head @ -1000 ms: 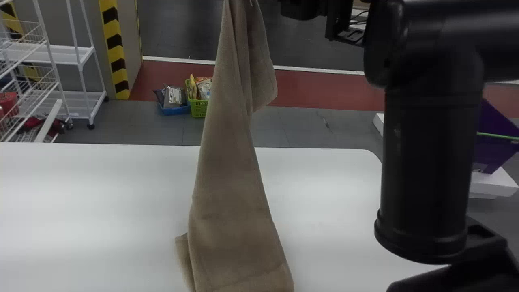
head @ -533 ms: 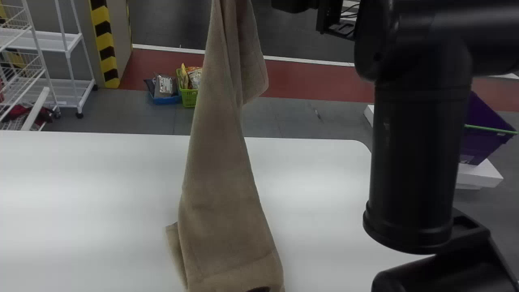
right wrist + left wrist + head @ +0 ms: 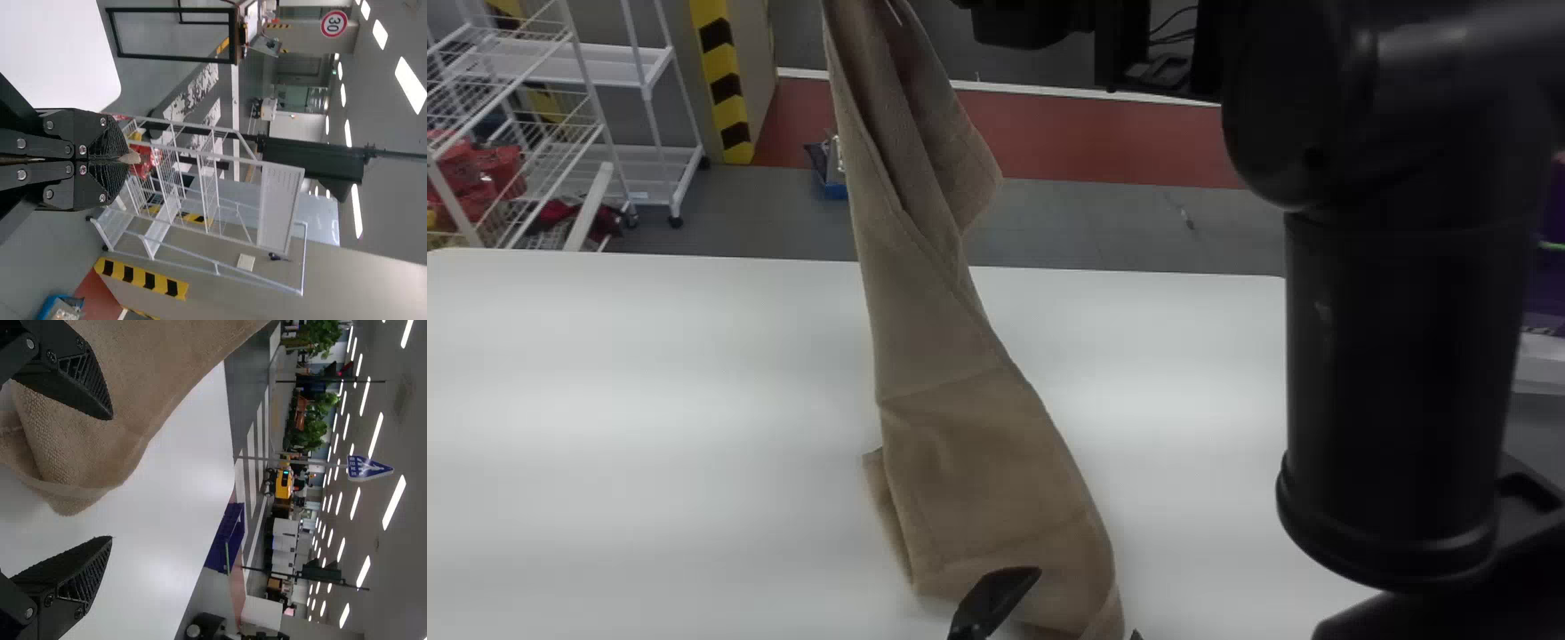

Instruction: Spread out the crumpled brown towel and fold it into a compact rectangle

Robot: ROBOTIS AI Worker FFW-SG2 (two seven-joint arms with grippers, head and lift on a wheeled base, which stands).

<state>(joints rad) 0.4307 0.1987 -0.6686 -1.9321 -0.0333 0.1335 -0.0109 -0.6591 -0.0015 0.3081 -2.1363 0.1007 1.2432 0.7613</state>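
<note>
Over the white table [image 3: 649,400] hangs the towel [image 3: 960,427], pinched by the right gripper [image 3: 125,159]. The left gripper [image 3: 111,478] is open near its lower part; closing too early, it may catch only loose folds, spreading crooked.

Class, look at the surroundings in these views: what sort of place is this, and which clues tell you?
Probably a large indoor hall, perhaps laid out as a mock street: strip lights run across the ceiling, a blue road sign stands on a pole, and white crossing stripes mark the floor.
</note>
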